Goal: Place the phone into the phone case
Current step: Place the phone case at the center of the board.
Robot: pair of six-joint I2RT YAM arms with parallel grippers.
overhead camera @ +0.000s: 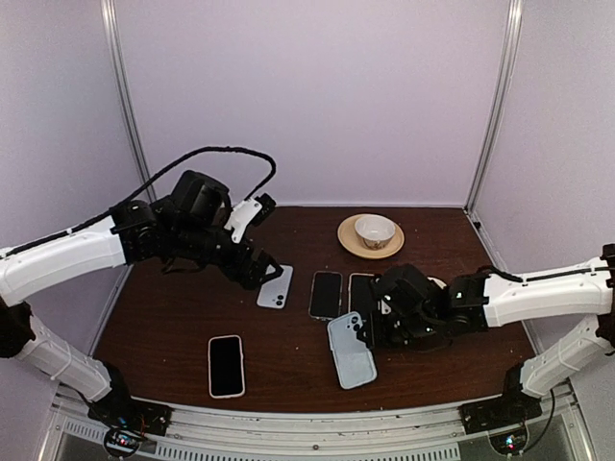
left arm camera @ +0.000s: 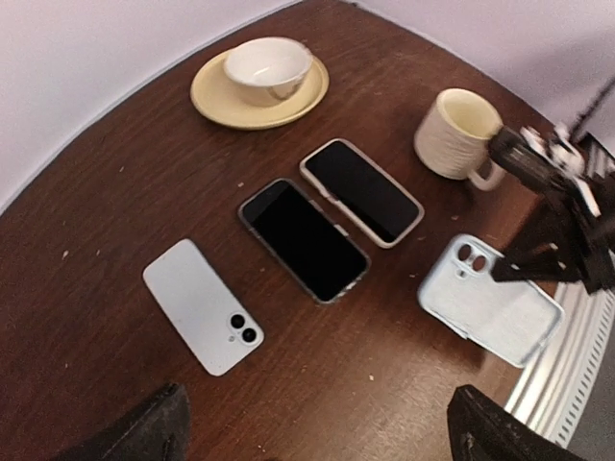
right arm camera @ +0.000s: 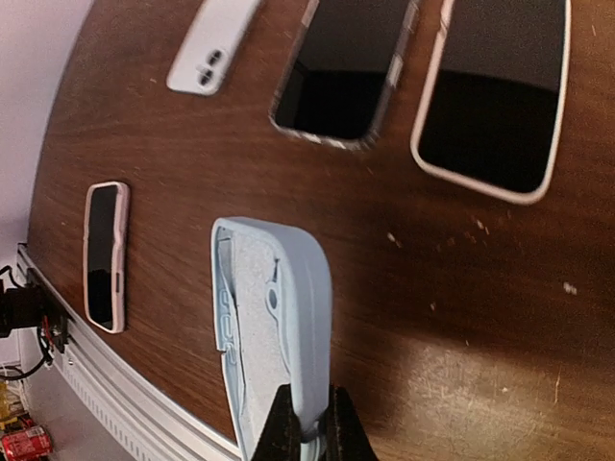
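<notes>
The left gripper (overhead camera: 261, 269) is spread wide and holds nothing. In its wrist view, its two dark fingers (left arm camera: 154, 430) sit at the bottom corners with bare table (overhead camera: 163, 327) between them. In the top view it hangs just at the left edge of the white phone (overhead camera: 276, 286).

That white phone lies flat with its back up (both camera lenses show), and it is outside any case. A phone in a pink case (overhead camera: 226, 365) lies screen up toward the near edge, well apart from the white phone and a little to its left. Just right of the white phone is a dark phone (overhead camera: 326, 294), screen up. Beside that is a third phone in a pale case (overhead camera: 361, 293).

The blue case (overhead camera: 351, 351) is right of the white phone and nearer the arm bases, with its hollow side showing. The right gripper (overhead camera: 368, 331) is clamped on it, and in its wrist view the fingers (right arm camera: 288, 432) pinch one long side of the case, which looks raised on that side. I cannot tell whether the rest of the case touches the table.

Farther back and right of the white phone, a yellow saucer (left arm camera: 216, 96) holds a white bowl (left arm camera: 269, 67). A cream mug (left arm camera: 452, 130) stands upright farther right again.
</notes>
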